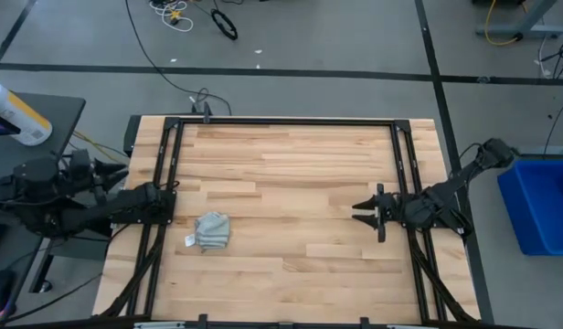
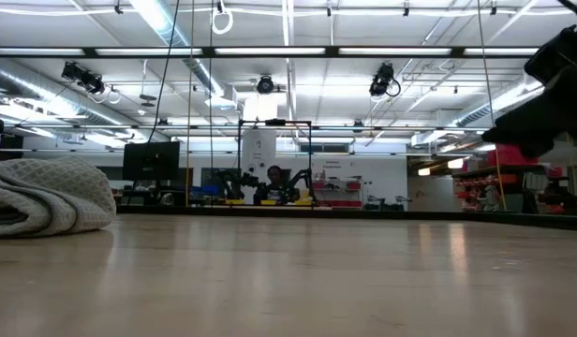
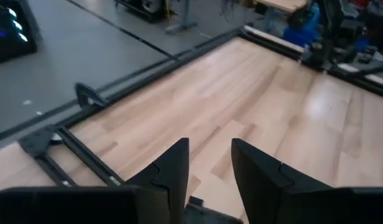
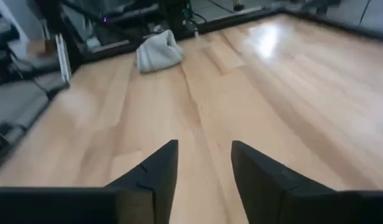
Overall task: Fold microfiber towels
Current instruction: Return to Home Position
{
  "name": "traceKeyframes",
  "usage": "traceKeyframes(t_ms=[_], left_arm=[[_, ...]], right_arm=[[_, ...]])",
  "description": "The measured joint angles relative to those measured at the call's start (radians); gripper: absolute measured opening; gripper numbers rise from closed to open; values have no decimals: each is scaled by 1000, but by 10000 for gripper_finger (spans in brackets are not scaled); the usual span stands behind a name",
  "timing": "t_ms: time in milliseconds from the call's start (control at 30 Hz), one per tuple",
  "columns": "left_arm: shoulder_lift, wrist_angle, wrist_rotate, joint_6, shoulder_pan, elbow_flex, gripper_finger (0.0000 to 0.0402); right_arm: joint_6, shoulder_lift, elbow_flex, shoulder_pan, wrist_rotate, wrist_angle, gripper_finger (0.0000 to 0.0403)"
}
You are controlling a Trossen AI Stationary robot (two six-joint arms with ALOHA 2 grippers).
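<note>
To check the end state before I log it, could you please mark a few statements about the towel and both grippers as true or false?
1. The towel lies on the left arm's side of the table. True.
2. The right gripper holds the towel. False: it is open, empty and well apart from the towel.
3. The left gripper is open and empty. True.
4. The towel is spread out flat. False: it is a small folded bundle.
</note>
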Motion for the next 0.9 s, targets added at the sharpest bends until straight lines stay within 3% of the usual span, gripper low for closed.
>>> traceKeyframes(t_ms=[133, 400, 533, 733, 800, 900], left_arm=[[0, -1, 96, 7, 0, -38, 128], [0, -1, 463, 177, 0, -55, 128], [-1, -1, 438, 223, 0, 59, 128], [-1, 3, 312, 178, 0, 307, 128], [-1, 0, 268, 151, 0, 323, 128], [-1, 1, 303, 132, 0, 279, 128]], right_arm=[[-117, 38, 6, 0, 12, 8, 181], [-115, 71, 6, 0, 8, 116, 217], [-71, 77, 6, 0, 8, 253, 235], [-68, 77, 6, 0, 9, 526, 258], [-68, 77, 6, 0, 9, 627, 267], [-68, 77, 6, 0, 9, 782, 281]])
